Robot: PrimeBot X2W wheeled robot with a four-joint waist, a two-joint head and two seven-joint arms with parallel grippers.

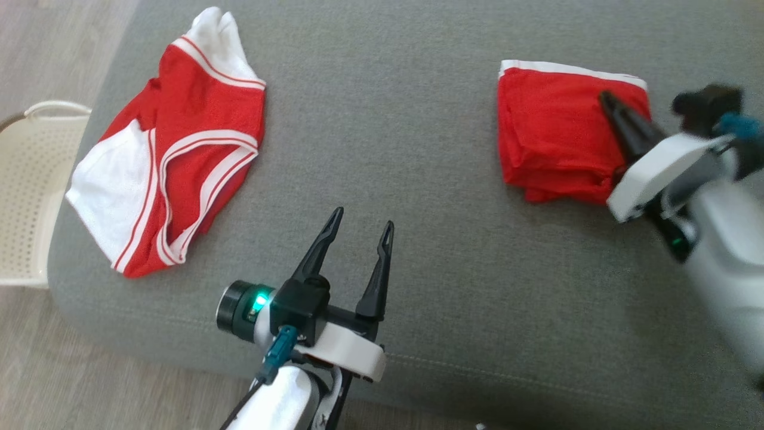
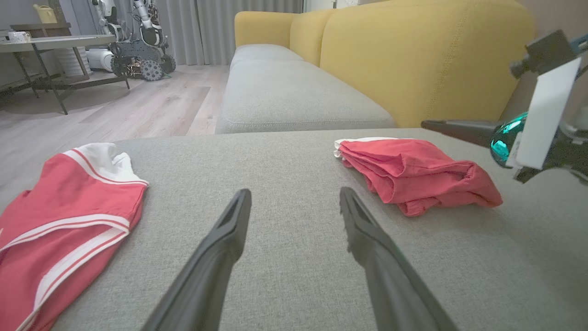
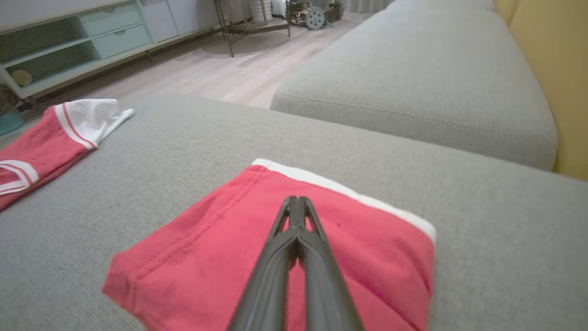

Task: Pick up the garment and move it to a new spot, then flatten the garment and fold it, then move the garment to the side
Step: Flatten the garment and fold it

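A red garment (image 1: 555,137) with a white band lies folded into a thick pad on the right of the grey cushion (image 1: 418,149). My right gripper (image 1: 606,97) is shut with nothing in it. From the left wrist view, that gripper (image 2: 425,123) hovers just above the folded garment (image 2: 413,170). In the right wrist view its tips (image 3: 296,201) point over the red cloth (image 3: 220,257). My left gripper (image 1: 364,218) stands open over bare cushion near the front edge, fingers (image 2: 229,230) wide apart. A second red and white garment (image 1: 179,149) lies spread out at the left.
A cream perforated basket (image 1: 24,191) stands on the wooden floor by the cushion's left edge. A yellow sofa back (image 2: 413,59) rises behind the cushion. Another robot (image 2: 138,46) and a table (image 2: 46,43) stand far back.
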